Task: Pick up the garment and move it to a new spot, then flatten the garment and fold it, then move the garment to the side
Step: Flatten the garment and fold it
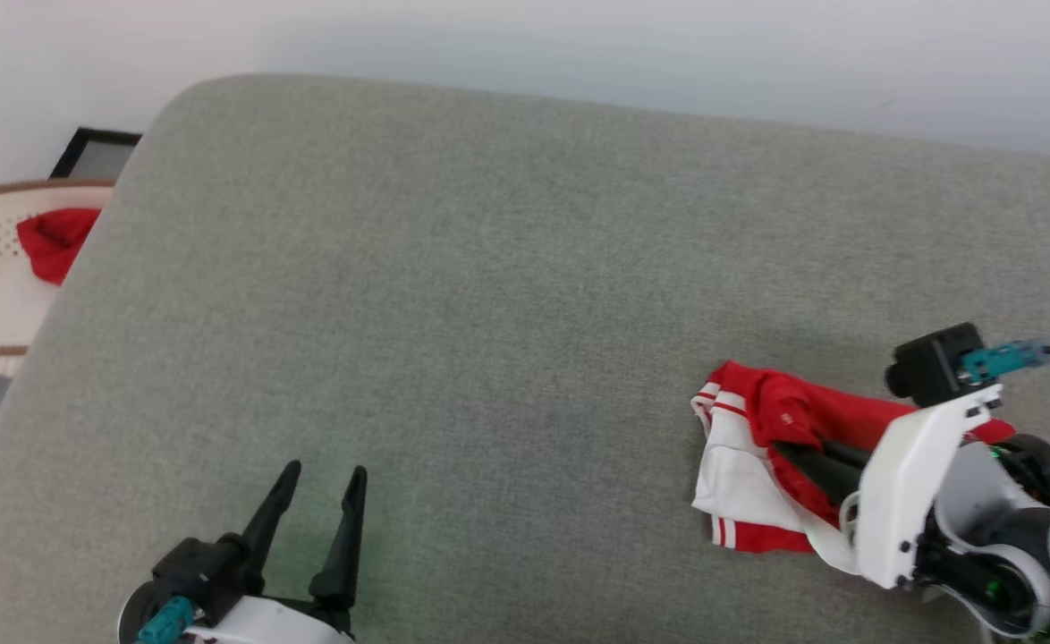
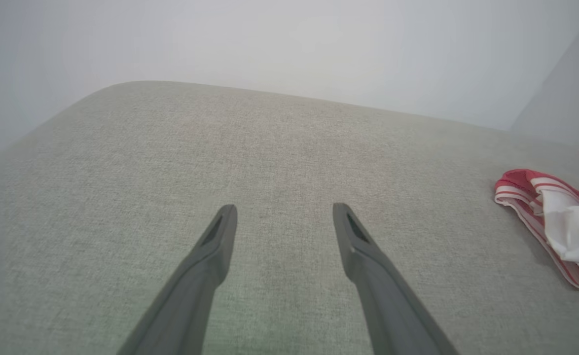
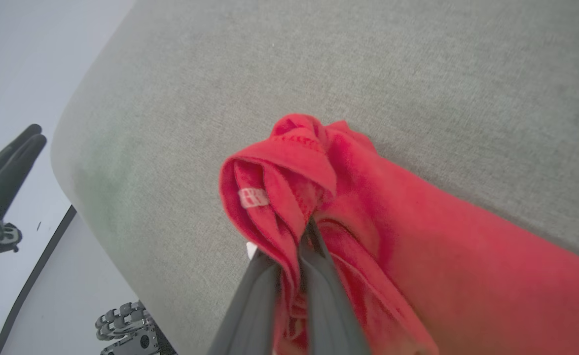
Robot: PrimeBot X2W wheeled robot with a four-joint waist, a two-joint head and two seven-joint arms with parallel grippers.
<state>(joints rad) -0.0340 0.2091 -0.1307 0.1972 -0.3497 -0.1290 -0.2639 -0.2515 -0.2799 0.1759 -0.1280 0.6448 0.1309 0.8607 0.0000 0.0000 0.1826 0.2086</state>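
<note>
Pinching a bunched red fold of the garment (image 1: 740, 474), the fingers of the right gripper (image 3: 310, 229) press together by the near right edge of the grey cushion (image 1: 489, 268). The left gripper (image 1: 326, 472) hovers with fingers spread at the near left. The cloth is light and limp and will likely sag, so the shoulder seams should give a truer hold.
</note>
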